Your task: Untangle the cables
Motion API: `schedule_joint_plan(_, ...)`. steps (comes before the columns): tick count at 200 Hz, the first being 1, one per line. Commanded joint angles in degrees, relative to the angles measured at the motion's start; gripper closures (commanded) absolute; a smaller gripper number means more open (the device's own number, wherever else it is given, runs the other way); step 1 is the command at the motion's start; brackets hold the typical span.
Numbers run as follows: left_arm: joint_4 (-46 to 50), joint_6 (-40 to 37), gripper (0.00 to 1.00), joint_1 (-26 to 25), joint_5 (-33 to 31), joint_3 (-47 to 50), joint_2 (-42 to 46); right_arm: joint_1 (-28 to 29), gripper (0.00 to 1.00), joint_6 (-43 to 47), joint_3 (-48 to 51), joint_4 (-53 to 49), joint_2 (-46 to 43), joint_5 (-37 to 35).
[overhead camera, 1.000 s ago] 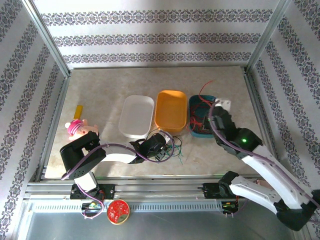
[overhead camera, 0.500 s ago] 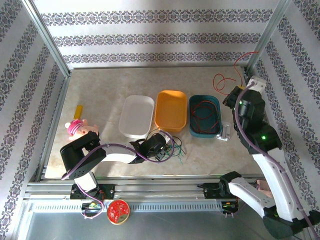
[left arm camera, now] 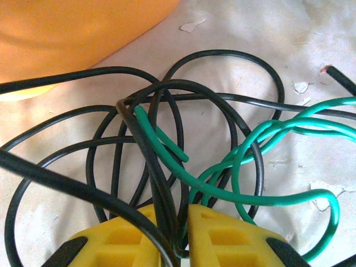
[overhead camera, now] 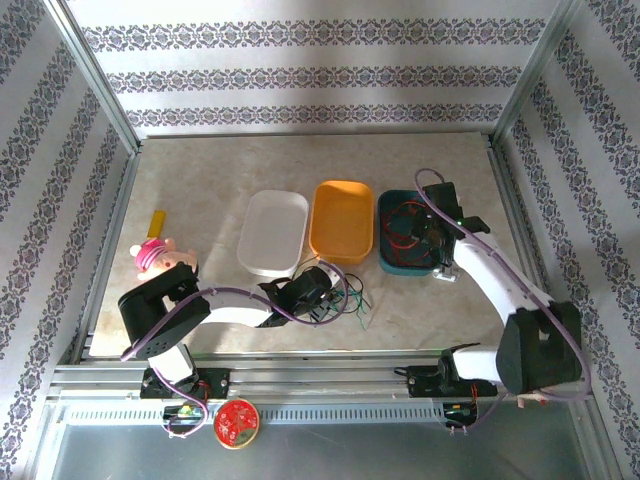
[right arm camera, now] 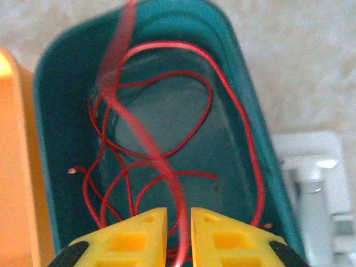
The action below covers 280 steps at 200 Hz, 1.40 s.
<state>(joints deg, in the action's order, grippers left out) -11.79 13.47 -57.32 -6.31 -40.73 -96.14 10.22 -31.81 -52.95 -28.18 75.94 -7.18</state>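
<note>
Releasing blurred red cable (right arm camera: 142, 133), right gripper (right arm camera: 179, 214); left gripper (left arm camera: 173, 222), slightly open around black cables (left arm camera: 146, 161)

Walls on 3 sides are pale wallpaper w/ dark floral bands: back wall (overhead camera: 320, 70) across top of frame has horiz. bands, left wall (overhead camera: 45, 170) & right wall (overhead camera: 600, 160) show slanted ones. Silver aluminium posts, upper left (overhead camera: 95, 75) & upper right (overhead camera: 535, 70), run down to the rear corners of the beige marbled tabletop (overhead camera: 210, 170) mid-frame. In the left wrist view the surface looks worn, w/ small white chips. Aluminium rail (overhead camera: 330, 372) crosses the lower frame along the near edge; below it a white slotted strip (overhead camera: 340, 412), then a grey sheet-metal shelf (overhead camera: 360, 455) at the bottom. Light is soft & even, approx. daylight-white.
</note>
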Motion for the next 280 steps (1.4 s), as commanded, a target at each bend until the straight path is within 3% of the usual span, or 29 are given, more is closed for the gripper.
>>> schedule_joint_plan(1,3.09,-0.69,0.80,-0.60,-1.78,-0.80,2.36,-0.48,0.60,-2.54,0.13,-0.53,0.07,2.42)
schedule_joint_plan(6,2.94,-0.64,0.79,-0.59,-2.08,-0.76,2.86,-0.51,0.55,-2.71,0.25,-0.70,-0.40,1.63)
schedule_joint_plan(18,2.41,-0.80,0.65,-0.60,-2.23,-0.58,4.10,-0.47,0.45,-2.73,0.26,-1.19,-2.27,-0.55)
schedule_joint_plan(35,2.26,-0.91,0.53,-0.60,-2.42,-0.88,5.94,-0.41,0.39,-2.26,0.00,-2.04,-5.17,-2.63)
schedule_joint_plan(58,1.95,-0.65,0.44,-0.60,-3.04,-1.53,9.18,1.22,0.38,-0.33,-0.12,-2.77,-9.01,-0.38)
schedule_joint_plan(75,1.51,-0.32,0.38,-0.51,-4.38,-1.46,12.06,5.28,0.38,2.55,0.51,-2.56,-10.90,5.45)
schedule_joint_plan(108,2.61,0.64,0.36,-0.17,-6.81,-0.90,15.71,18.16,0.40,8.52,2.85,-2.88,-10.16,17.72)
schedule_joint_plan(147,3.46,5.76,0.36,1.88,-7.88,2.50,17.43,28.74,0.46,11.13,3.30,-3.19,-2.70,22.65)
schedule_joint_plan(219,2.60,12.82,0.36,4.42,-10.66,7.65,21.93,29.85,0.46,10.81,3.10,-2.05,6.06,21.50)
schedule_joint_plan(280,0.28,13.46,0.36,9.48,-1.50,6.36,21.92,29.87,0.47,10.29,5.07,-1.13,8.73,20.89)
